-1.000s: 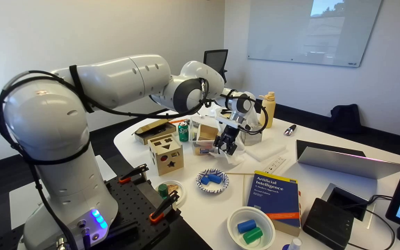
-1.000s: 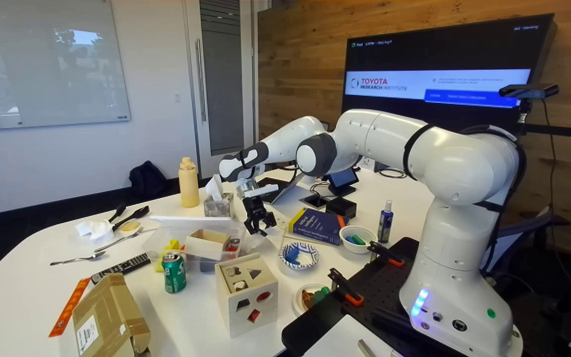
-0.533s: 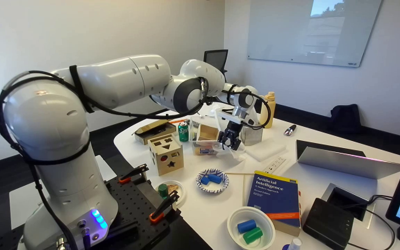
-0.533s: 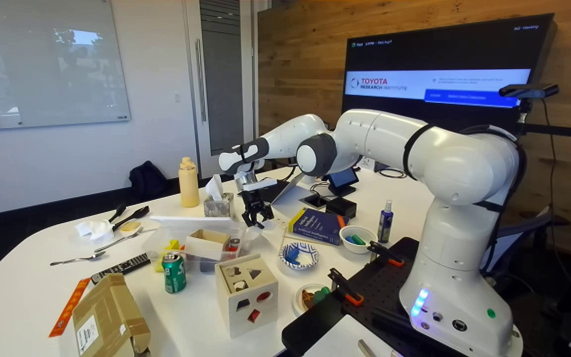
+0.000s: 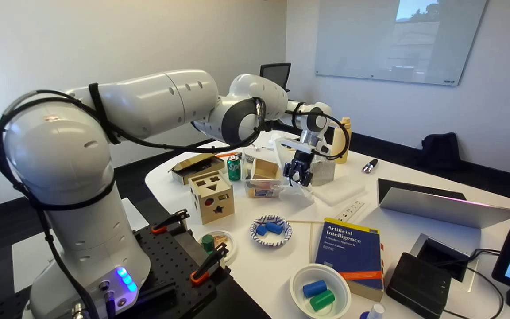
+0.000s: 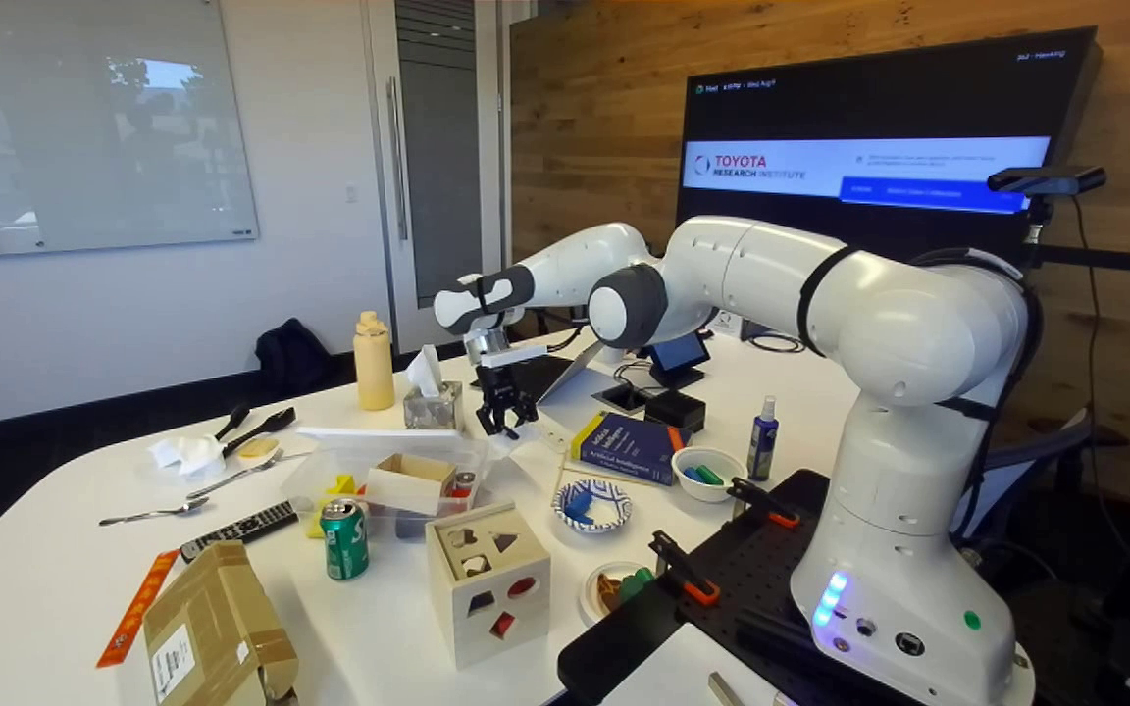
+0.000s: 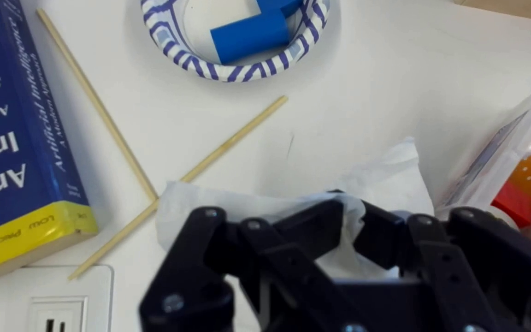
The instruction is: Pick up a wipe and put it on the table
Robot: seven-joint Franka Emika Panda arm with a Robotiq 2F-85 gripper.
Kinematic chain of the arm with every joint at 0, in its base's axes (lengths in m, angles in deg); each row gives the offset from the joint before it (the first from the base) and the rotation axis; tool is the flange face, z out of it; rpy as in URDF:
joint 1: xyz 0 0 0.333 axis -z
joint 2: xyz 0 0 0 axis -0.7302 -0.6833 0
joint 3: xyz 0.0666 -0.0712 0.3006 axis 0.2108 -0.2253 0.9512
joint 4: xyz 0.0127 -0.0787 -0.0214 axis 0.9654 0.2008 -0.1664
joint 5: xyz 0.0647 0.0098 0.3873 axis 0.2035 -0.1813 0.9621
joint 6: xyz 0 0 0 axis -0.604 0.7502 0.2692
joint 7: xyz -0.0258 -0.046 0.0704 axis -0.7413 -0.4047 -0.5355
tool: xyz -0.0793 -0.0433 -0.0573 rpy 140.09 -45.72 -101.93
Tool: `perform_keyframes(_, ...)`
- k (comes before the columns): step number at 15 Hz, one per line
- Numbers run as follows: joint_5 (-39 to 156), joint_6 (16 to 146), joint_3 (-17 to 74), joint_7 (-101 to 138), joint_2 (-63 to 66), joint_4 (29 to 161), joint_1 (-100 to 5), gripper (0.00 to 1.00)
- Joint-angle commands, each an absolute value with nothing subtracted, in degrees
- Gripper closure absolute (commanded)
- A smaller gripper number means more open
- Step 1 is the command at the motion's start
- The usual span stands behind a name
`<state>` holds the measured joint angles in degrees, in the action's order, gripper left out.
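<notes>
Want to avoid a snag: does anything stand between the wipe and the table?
Possibly one stick: in the wrist view it lies on the table, partly covered by an end of the wipe. Nothing else clearly shows beneath, though the gripper blocks some of that view.

In the wrist view, a blue book [image 7: 21, 120] occupies the upper left, and a patterned bowl [image 7: 228, 72] with two blue blocks [image 7: 251, 38] is cut by the top edge. Two wooden sticks [image 7: 242, 133] meet left of the centre. In an exterior view, a green can [image 6: 344, 541] stands at the lower left, a wooden box [image 6: 498, 605] at the lower middle, and a lit screen [image 6: 849, 162] is at the upper right.
</notes>
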<state>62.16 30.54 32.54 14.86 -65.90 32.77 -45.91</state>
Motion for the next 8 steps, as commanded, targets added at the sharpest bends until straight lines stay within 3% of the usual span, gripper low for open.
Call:
perform_keyframes(1, 60.87, 34.34, 31.58, 15.06, -65.91, 32.37, -46.65, 1.00)
perform_keyframes(8, 59.44, 43.87, 31.31, 14.39, -66.20, 33.46, -47.15, 1.00)
